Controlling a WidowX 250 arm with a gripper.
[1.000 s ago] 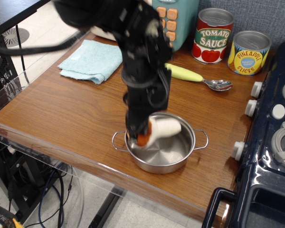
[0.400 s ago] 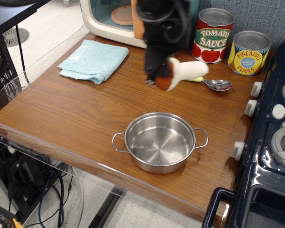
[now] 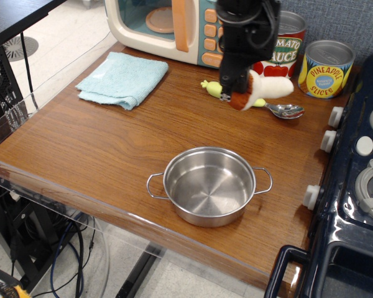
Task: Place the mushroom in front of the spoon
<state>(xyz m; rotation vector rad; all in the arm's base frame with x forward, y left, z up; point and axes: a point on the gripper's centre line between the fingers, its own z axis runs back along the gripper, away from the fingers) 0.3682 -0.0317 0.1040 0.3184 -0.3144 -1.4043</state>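
Gripping the mushroom (image 3: 259, 90) by its cap, the gripper (image 3: 235, 93) holds it in the air on its side over the spoon (image 3: 280, 108), beyond the pot (image 3: 209, 185) and near 2 cans (image 3: 326, 69).

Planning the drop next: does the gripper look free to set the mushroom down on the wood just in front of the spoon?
Probably yes. The gripper holds the mushroom above the spoon, and the bare wood between spoon and pot looks unobstructed.

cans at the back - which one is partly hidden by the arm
The tomato sauce can, red-labelled and the left of the two: the gripper holding the mushroom covers its left side. The yellow pineapple slices can is in full view.
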